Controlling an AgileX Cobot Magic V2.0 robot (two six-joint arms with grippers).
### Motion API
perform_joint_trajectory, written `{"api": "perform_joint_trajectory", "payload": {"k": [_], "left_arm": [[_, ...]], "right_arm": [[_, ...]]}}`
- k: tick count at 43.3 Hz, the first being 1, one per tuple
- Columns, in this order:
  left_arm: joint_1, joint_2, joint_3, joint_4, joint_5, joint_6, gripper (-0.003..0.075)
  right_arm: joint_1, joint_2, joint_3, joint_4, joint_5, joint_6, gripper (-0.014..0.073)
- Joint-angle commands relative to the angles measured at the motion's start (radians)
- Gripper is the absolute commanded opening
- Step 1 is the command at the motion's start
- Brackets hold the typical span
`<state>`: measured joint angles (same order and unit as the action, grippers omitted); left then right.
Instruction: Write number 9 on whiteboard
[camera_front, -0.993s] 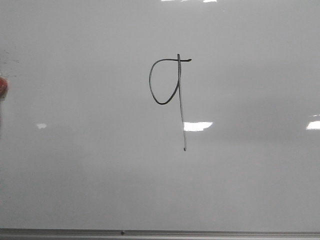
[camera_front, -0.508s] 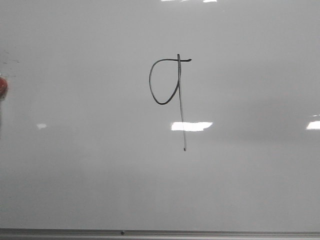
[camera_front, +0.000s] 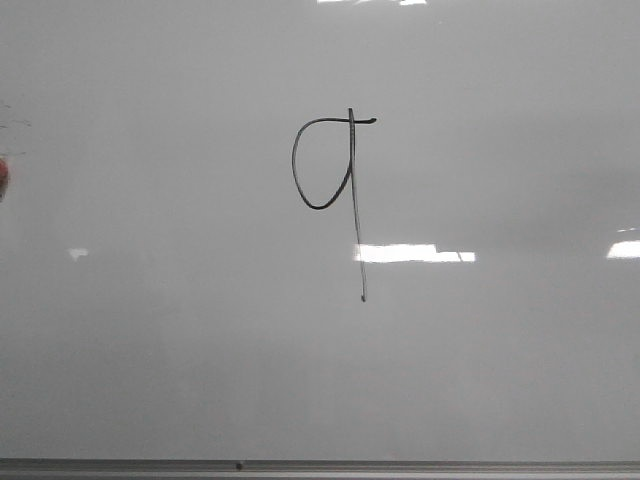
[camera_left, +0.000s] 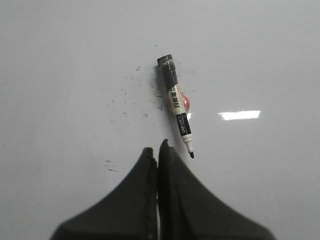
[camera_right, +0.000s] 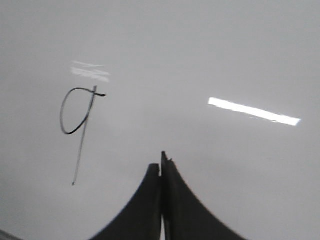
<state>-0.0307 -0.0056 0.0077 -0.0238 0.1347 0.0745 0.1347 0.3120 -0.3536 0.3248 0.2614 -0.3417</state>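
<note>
The number 9 (camera_front: 355, 215) is a thin black line on the whiteboard (camera_front: 150, 350), with an oval loop, a short top tick and a long straight stem. It also shows in the right wrist view as the number 9 (camera_right: 83, 137), off to one side of my right gripper (camera_right: 161, 161), which is shut and holds nothing. An uncapped black and white marker (camera_left: 175, 102) lies on the whiteboard (camera_left: 60, 60). Its tip sits just beyond and beside my left gripper (camera_left: 156, 146), which is shut and empty. Neither gripper appears in the front view.
A thin metal rail (camera_front: 400, 467) runs along the board's lower edge. A small red thing (camera_front: 2, 178) peeks in at the left border of the front view. Faint black smudges (camera_left: 127, 95) dot the board around the marker. Bright rectangular reflections (camera_front: 415, 253) lie on the glossy surface.
In the front view the 9 sits slightly further left and the reflection beside its stem has grown longer. The red thing at the left border shows less.
</note>
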Motion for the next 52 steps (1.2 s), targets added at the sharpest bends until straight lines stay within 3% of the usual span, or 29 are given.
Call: {"api": "perform_joint_trajectory", "payload": {"k": [1,5,12,25,52], "left_arm": [[0.001,-0.02,0.001,-0.003,-0.089,-0.01,-0.0019],[0.001,-0.02,0.001,-0.003,-0.089,-0.01,-0.0019],[0.001,-0.02,0.001,-0.003,-0.089,-0.01,-0.0019],[0.001,-0.018,0.001,-0.003,-0.087,-0.01,-0.0019],[0.001,-0.018,0.001,-0.003,-0.087,-0.01,-0.0019]], "right_arm": [[-0.057,-0.052,0.051,-0.165,-0.159,0.232,-0.0061],[-0.124,-0.119,0.111,-0.242,-0.159,0.322,-0.0061],[-0.194,-0.224,0.222,-0.276,-0.146,0.326,-0.0061],[-0.21,-0.34,0.38,-0.277,-0.181,0.327,-0.0061],[-0.21,-0.341,0.378,-0.277,-0.149,0.327,-0.0061]]}}
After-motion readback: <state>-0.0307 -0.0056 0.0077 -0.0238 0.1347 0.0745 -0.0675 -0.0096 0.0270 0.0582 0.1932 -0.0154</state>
